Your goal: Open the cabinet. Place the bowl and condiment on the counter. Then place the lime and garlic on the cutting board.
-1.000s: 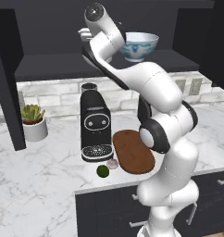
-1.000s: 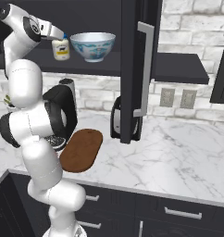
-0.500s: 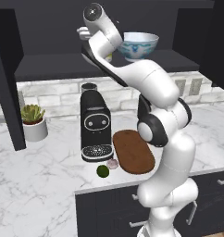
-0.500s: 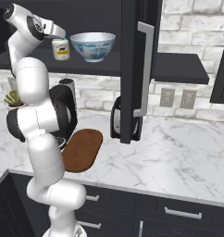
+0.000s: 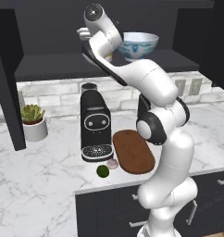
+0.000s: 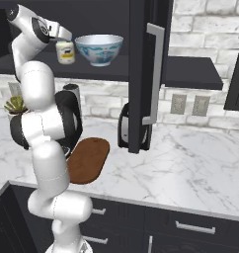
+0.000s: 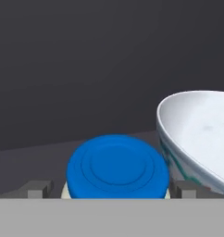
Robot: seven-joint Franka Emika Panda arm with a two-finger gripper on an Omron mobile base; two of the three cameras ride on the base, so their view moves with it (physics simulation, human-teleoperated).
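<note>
The cabinet (image 6: pixel 141 74) stands open, its door swung out. On its shelf (image 5: pixel 63 65) sit the pale bowl (image 6: pixel 99 48) (image 5: pixel 140 45) (image 7: pixel 202 134) and, just left of it, the cream condiment jar (image 6: pixel 66 52) with a blue lid (image 7: pixel 117 172). My gripper (image 6: pixel 63 35) (image 7: pixel 111 189) (image 5: pixel 82 33) is open right above the jar, one fingertip on each side of the lid, holding nothing. Down on the marble counter (image 5: pixel 40 176) (image 6: pixel 190 163) lie the green lime (image 5: pixel 102 171) and the garlic (image 5: pixel 113 164), beside the oval wooden cutting board (image 5: pixel 133 151) (image 6: pixel 88 159).
A black coffee machine (image 5: pixel 95 125) stands behind the lime, with a potted plant (image 5: pixel 33 121) to its left. A dark appliance (image 6: pixel 125 126) sits behind the open door's lower edge. Black drawers (image 6: pixel 190 227) run under the counter. My own arm rises past the board.
My hand has edged a little closer to the condiment jar. The jaws have stayed open, and nothing else has moved.
</note>
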